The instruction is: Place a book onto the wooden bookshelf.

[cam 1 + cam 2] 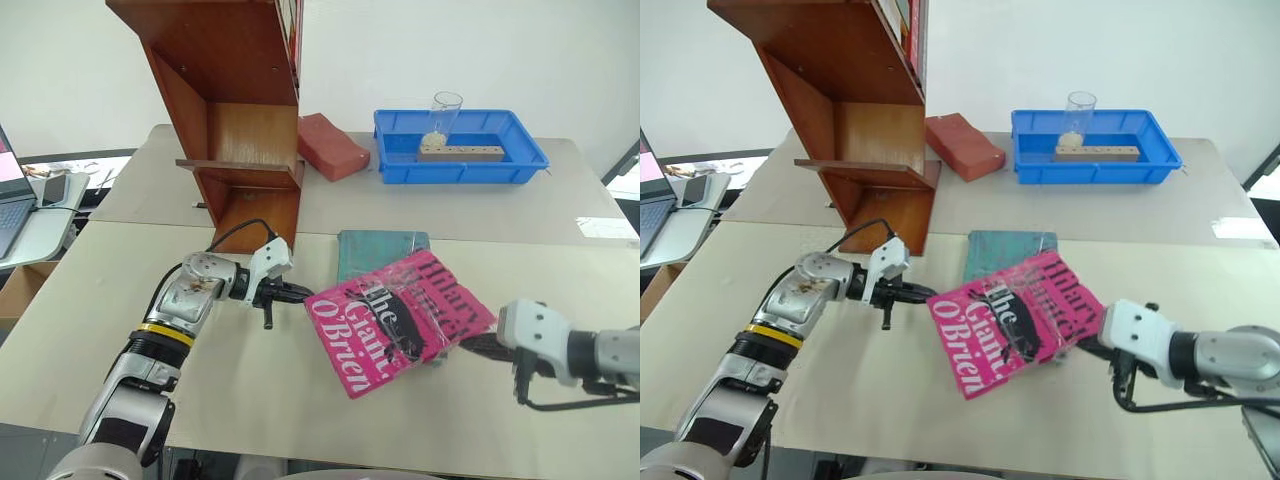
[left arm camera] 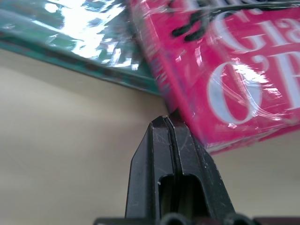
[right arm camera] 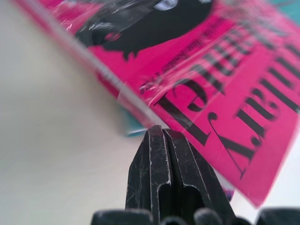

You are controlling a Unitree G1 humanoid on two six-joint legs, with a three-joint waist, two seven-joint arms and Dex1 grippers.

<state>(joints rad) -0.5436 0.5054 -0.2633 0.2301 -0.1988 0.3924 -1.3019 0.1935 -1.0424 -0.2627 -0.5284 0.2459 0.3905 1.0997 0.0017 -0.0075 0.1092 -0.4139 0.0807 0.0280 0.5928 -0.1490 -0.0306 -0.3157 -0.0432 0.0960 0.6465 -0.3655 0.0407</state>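
The pink book point(image 1: 400, 320) lies tilted on the table in front of the wooden bookshelf point(image 1: 245, 120), partly over a teal book point(image 1: 380, 248). The left gripper point(image 1: 290, 292) and right gripper point(image 1: 475, 345), both closed and empty, press its opposite edges. Lifting and shelving remain.

The wooden bookshelf point(image 1: 240, 120) stands beyond my book point(image 1: 400, 318), its shelf board open toward me. Beside the wooden bookshelf lies a red block point(image 1: 332, 146), and a teal book point(image 1: 380, 250) lies before it; the table point(image 1: 120, 300) between is bare.
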